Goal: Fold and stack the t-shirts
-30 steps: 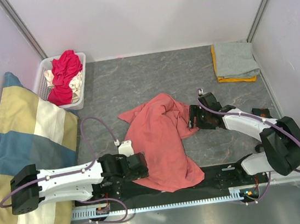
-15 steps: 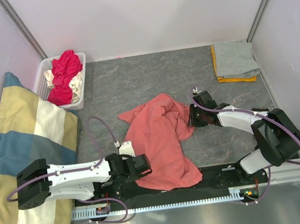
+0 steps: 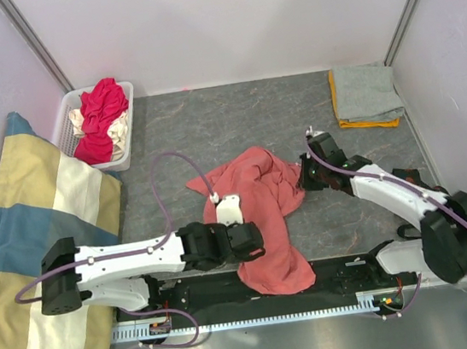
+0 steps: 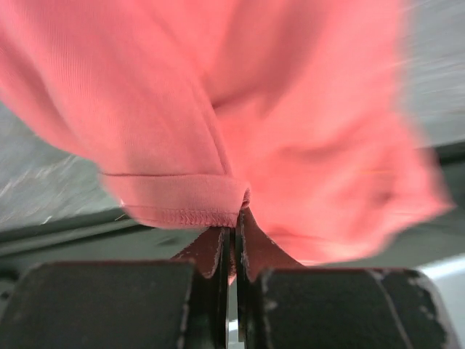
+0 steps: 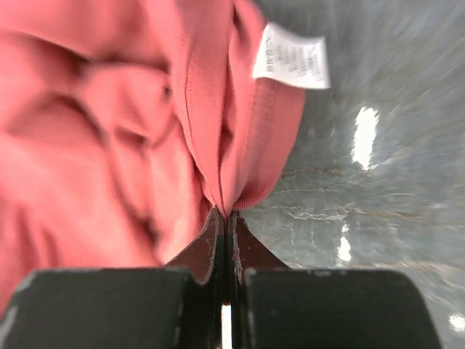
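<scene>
A salmon-pink t-shirt (image 3: 259,201) lies crumpled in the middle of the grey table. My left gripper (image 3: 251,243) is shut on its hemmed edge (image 4: 182,207) at the shirt's lower left. On the shirt's right side my right gripper (image 3: 305,175) is shut on the ribbed neckline (image 5: 218,145), just below the white neck label (image 5: 292,62). A folded grey t-shirt (image 3: 366,92) lies on a folded orange one (image 3: 365,124) at the back right. Magenta-red (image 3: 103,110) and cream (image 3: 77,120) t-shirts fill the basket.
A white lattice basket (image 3: 120,162) stands at the back left. A big yellow, blue and cream striped cushion (image 3: 40,243) leans along the left side. White walls close in the table on three sides. A black rail (image 3: 333,277) runs along the near edge.
Both grippers have closed on the salmon-pink t-shirt. The left gripper moved right and inward with the hem, bunching the shirt's lower left toward the middle. The right gripper shifted slightly.
</scene>
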`<control>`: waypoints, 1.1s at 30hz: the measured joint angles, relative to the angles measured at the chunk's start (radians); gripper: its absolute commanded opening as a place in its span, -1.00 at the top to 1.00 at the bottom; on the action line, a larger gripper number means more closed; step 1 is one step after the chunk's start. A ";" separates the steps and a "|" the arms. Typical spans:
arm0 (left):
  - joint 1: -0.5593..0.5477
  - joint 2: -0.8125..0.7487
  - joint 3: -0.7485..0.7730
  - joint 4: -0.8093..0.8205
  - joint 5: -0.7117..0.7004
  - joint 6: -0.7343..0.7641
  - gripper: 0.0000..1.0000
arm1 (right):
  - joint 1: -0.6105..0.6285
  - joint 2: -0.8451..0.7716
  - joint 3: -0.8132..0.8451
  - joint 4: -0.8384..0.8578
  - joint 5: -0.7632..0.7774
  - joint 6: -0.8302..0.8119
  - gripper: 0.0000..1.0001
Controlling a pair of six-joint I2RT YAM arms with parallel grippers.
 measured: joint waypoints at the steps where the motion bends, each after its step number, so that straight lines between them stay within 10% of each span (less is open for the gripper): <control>1: 0.002 -0.009 0.042 -0.002 -0.018 0.021 0.96 | 0.001 -0.033 0.023 -0.026 0.019 -0.002 1.00; 17: 0.703 -0.322 0.257 -0.072 -0.169 0.505 0.96 | 0.002 -0.344 0.270 -0.330 0.353 -0.023 1.00; 33: 0.931 -0.013 0.389 0.138 -0.102 0.812 0.96 | 0.002 -0.394 0.363 -0.437 0.611 -0.042 1.00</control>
